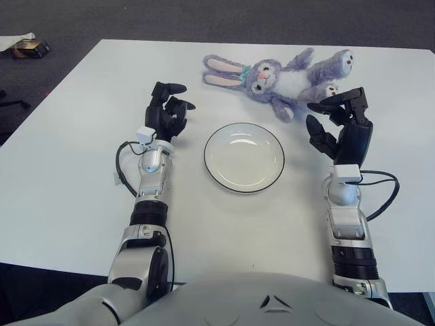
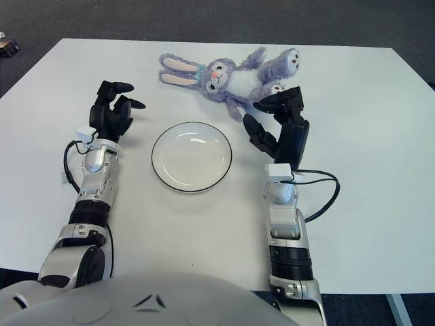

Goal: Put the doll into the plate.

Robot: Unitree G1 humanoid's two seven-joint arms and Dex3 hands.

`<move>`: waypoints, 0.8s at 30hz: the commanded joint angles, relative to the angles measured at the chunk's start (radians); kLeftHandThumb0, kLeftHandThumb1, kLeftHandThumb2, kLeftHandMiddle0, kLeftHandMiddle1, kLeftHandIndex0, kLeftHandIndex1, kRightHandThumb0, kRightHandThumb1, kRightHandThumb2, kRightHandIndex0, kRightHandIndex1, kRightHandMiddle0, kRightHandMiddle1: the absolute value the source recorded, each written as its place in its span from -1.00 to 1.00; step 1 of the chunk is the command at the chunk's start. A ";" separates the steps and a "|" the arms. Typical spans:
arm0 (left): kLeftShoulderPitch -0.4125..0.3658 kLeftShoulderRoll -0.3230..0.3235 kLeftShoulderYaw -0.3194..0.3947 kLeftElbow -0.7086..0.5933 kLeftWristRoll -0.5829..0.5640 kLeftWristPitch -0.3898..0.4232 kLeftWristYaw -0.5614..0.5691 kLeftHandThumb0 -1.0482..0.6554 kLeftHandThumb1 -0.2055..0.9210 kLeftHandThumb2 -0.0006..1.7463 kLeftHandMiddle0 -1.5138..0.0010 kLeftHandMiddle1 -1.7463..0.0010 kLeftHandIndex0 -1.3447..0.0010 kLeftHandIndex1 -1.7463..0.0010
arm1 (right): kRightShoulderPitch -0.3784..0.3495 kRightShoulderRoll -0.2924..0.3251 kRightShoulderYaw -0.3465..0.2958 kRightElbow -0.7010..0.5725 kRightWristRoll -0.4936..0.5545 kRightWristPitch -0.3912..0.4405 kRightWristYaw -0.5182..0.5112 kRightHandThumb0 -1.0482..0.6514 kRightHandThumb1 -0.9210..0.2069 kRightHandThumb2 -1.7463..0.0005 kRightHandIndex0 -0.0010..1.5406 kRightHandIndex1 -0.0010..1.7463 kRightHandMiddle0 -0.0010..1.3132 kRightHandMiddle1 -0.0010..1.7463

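Just beyond the black right hand (image 1: pixel 338 125) lies a lilac rabbit doll (image 1: pixel 282 76) with a white belly, pink inner ears and a teal bow. To that hand's left sits a white plate (image 1: pixel 244 157) with a thin black rim, on a white table (image 1: pixel 68 170). The left hand (image 1: pixel 167 113) is black too.

the doll (image 1: pixel 285 76) is soft plush, its purple and white pile fuzzy and matt. the plate (image 1: pixel 244 157) looks like glazed ceramic, smooth and glossy, with pale glints on its white face and a thin dark rim. the counter (image 1: pixel 75 156) is a smooth, matt white sheet. each robot hand, left (image 1: pixel 168 112) and right (image 1: pixel 340 125), is matt black plastic, on forearms of satin silver metal with black rubbery cables. the floor (image 1: pixel 204 20) is rough dark carpet.
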 commanded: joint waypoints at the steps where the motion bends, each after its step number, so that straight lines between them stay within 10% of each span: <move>1: -0.008 0.005 -0.014 0.077 0.055 -0.072 0.027 0.22 1.00 -0.70 0.29 -0.61 0.45 -0.57 | -0.029 -0.030 -0.026 0.001 -0.035 -0.020 -0.018 -0.17 -1.00 0.56 0.14 -0.46 -0.48 0.81; 14: -0.092 0.055 -0.048 0.205 0.250 -0.214 0.199 0.22 1.00 -0.59 0.61 -0.60 0.41 -0.80 | -0.106 -0.070 -0.049 0.014 -0.056 0.006 -0.005 -0.17 -1.00 0.57 0.13 -0.46 -0.46 0.80; 18: -0.121 0.078 -0.062 0.219 0.283 -0.237 0.220 -0.09 1.00 -0.57 0.34 0.43 0.48 -0.81 | -0.137 -0.092 -0.051 0.039 -0.086 0.011 -0.011 0.12 -1.00 0.67 -0.13 0.18 -0.51 0.74; 24: -0.148 0.123 -0.086 0.248 0.363 -0.286 0.269 -0.17 1.00 -0.59 0.21 0.83 0.47 -0.79 | -0.152 -0.121 -0.045 0.046 -0.165 0.030 -0.031 0.22 -1.00 0.69 -0.24 0.41 -0.54 0.73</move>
